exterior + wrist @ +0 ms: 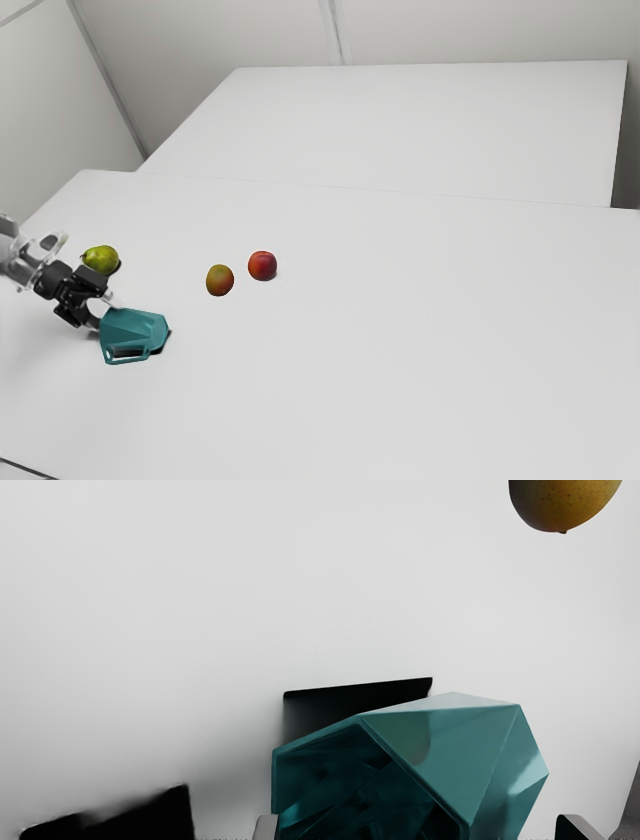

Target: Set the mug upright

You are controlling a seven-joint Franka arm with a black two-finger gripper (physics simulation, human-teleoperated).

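On the white bench [400, 350]: one teal mug [135, 328], lying on its side, open mouth toward the arm [22, 265], between fingers [112, 300] set wide. Near the arm, one green pear [100, 260]; toward the exterior view's right, one mottled mango [219, 280], one red fruit [262, 265].

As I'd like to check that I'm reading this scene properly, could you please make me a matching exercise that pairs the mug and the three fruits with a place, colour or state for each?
Things:
1. Mug
2. Pear
3. Mango
4. Round red fruit

Descriptions:
A. Part green, part orange-red
B. Farthest toward the exterior view's right of the four
C. Lying on its side
D. The fruit nearest the gripper in the exterior view

Right pairs: 1-C, 2-D, 3-A, 4-B
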